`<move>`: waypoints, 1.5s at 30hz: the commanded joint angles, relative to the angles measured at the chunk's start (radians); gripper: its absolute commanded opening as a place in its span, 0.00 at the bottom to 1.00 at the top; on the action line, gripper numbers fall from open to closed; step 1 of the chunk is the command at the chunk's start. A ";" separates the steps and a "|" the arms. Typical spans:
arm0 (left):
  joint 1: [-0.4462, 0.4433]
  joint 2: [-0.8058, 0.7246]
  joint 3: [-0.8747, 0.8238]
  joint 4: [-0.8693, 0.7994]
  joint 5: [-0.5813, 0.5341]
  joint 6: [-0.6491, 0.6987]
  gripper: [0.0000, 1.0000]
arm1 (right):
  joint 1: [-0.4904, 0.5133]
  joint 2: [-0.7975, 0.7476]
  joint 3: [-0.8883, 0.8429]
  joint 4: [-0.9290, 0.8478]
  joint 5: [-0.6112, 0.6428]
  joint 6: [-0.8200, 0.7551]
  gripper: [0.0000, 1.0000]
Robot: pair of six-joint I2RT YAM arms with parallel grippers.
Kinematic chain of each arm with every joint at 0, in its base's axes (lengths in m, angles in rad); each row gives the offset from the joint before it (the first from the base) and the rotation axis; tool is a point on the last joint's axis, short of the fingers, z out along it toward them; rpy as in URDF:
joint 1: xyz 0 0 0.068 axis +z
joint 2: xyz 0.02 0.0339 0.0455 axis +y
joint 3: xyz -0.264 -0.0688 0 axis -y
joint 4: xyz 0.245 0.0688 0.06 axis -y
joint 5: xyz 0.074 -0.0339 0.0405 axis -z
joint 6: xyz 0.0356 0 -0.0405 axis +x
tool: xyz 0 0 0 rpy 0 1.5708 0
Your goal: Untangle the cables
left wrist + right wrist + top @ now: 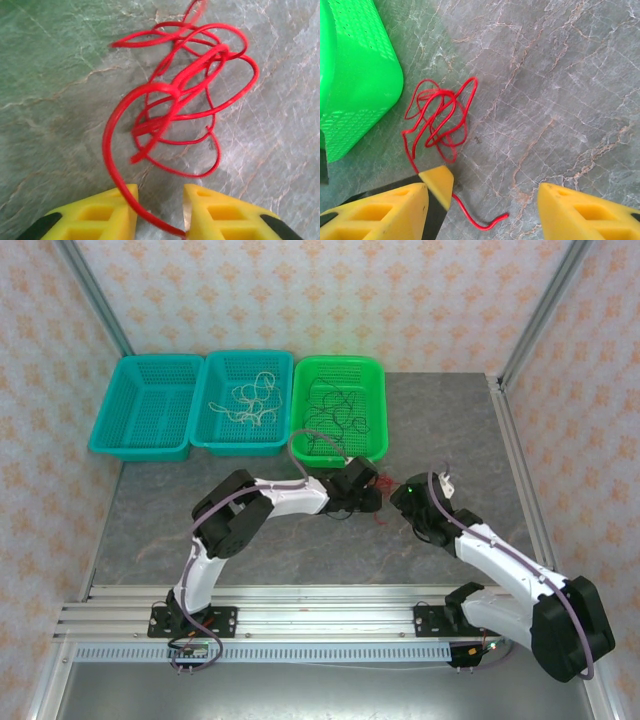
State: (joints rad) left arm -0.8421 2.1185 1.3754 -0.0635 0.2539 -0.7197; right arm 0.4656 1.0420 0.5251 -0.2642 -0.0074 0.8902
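The red cable (439, 119) lies in a loose knot on the counter (160, 520), just off the near right corner of the green basket (340, 359), and the step in hand looks to be taking hold of it so the loops can be drawn apart. The left hand (160, 200), low on the near side of that basket, has its fingers (117, 207) set narrow, and one strand runs across the gap from tip to tip, not pinched as far as I can judge (the gap is plainly wider than the strand). It should close fully on that single strand and nothing else, since catching a second loop would only tighten the knot. The right hand (490, 187), a little farther from the basket than the knot, stands wide and holds nothing; the cable's free end curls out beside one of its fingers. That end is the better thing for it to take: a pinch near the tip, then a slow pull away from the basket while the left hand anchors its strand. A slight lift should let the loops fall open, and a snag calls for easing off, not hauling.
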 commanded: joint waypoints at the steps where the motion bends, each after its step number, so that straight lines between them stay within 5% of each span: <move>1: 0.006 0.022 0.028 -0.064 0.000 0.025 0.16 | -0.004 -0.016 -0.011 -0.024 0.008 -0.021 0.59; 5: 0.019 -0.031 -0.010 -0.053 0.038 0.011 0.00 | -0.005 -0.013 -0.013 0.007 -0.013 -0.079 0.59; 18: 0.022 -0.291 -0.126 -0.078 0.115 0.028 0.00 | -0.004 0.287 0.053 0.218 -0.118 -0.088 0.61; 21: 0.024 -0.333 -0.156 -0.084 0.100 0.024 0.00 | -0.004 0.396 0.070 0.233 -0.108 -0.063 0.50; 25: 0.031 -0.402 -0.185 -0.119 0.087 0.034 0.00 | -0.008 0.444 0.049 0.222 0.000 0.012 0.14; 28: 0.049 -0.498 -0.240 -0.133 0.074 0.028 0.00 | -0.034 0.406 -0.007 0.225 0.056 0.093 0.05; 37: 0.209 -0.802 -0.364 -0.273 0.009 0.066 0.00 | -0.147 0.234 -0.119 0.186 0.100 0.130 0.00; 45: 0.244 -0.848 -0.399 -0.334 0.008 0.102 0.00 | -0.154 0.200 -0.069 0.092 0.137 0.077 0.00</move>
State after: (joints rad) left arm -0.5976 1.2758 0.9943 -0.3363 0.2802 -0.6498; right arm 0.3168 1.2644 0.4255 -0.0834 0.0639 0.9867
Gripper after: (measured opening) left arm 0.044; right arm 0.038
